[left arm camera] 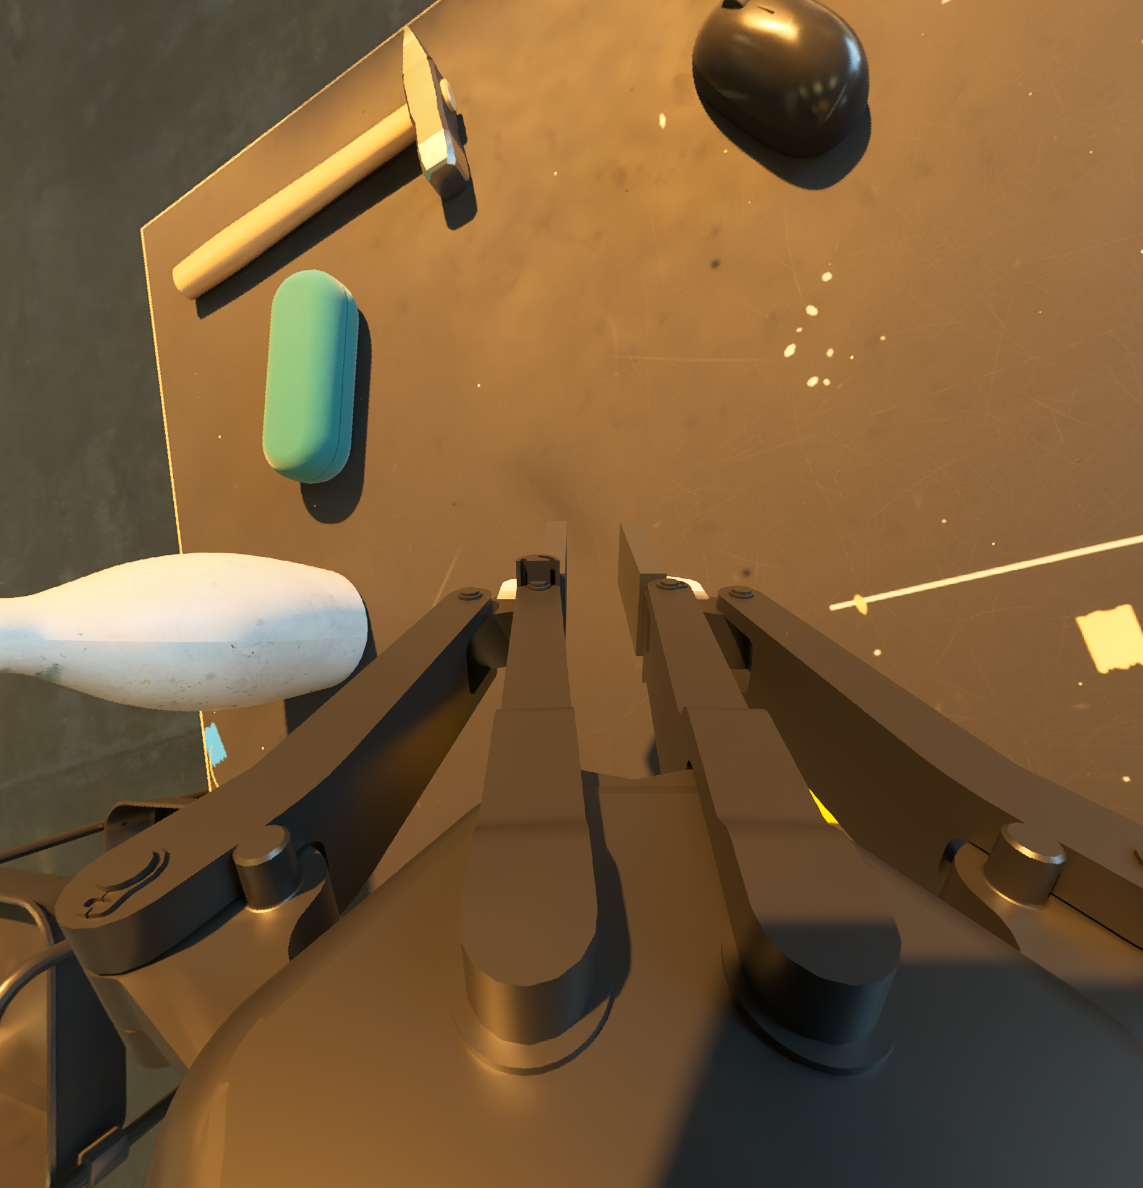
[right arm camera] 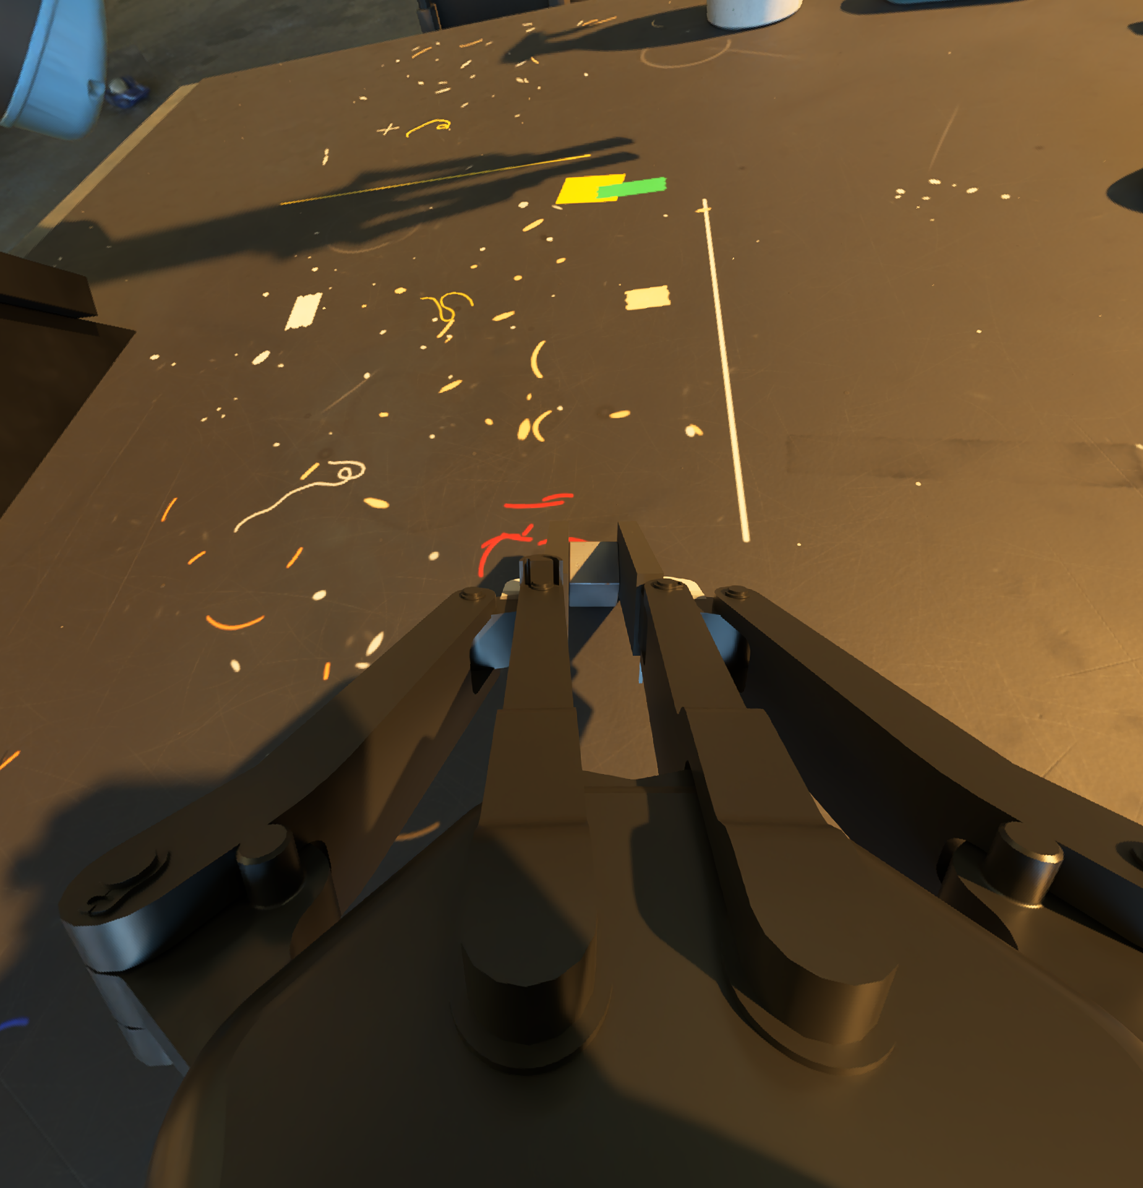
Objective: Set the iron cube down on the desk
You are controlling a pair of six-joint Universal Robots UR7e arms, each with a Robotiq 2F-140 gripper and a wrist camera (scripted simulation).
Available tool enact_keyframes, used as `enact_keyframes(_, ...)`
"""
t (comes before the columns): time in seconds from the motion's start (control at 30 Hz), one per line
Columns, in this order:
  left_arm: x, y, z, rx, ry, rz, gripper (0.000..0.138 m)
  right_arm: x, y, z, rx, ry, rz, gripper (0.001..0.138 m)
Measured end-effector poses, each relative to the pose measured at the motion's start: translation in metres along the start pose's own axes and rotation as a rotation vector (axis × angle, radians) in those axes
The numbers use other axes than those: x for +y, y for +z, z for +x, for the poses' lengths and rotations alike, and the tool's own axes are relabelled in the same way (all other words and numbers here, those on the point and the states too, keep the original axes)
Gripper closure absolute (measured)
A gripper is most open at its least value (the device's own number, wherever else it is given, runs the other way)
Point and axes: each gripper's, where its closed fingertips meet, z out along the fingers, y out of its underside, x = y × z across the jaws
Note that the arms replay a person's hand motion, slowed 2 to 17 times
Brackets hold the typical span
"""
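The right tool [right arm camera: 593,559] is clamped on the small grey iron cube [right arm camera: 593,566], which sits squarely between its fingertips above the scuffed brown worktop [right arm camera: 877,386]; being a cube, it shows no long axis, and one lit face turns toward the camera. The left tool [left arm camera: 591,553] holds nothing, its fingers nearly together, near a white bowling pin [left arm camera: 183,633] and green oblong case [left arm camera: 308,376].

Right gripper [right arm camera: 593,553] clamped on iron cube [right arm camera: 593,567] above paint-flecked desk [right arm camera: 877,386]; yellow-green tape patch [right arm camera: 594,189] beyond.
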Motion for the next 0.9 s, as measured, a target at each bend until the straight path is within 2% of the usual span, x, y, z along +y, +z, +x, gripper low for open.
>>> enact_keyframes(0.9,0.0017,-0.0008,-0.0020,0.004,-0.008,0.000,0.117,-0.0002,-0.0002,0.0002,-0.011,0.014,0.002,0.119)
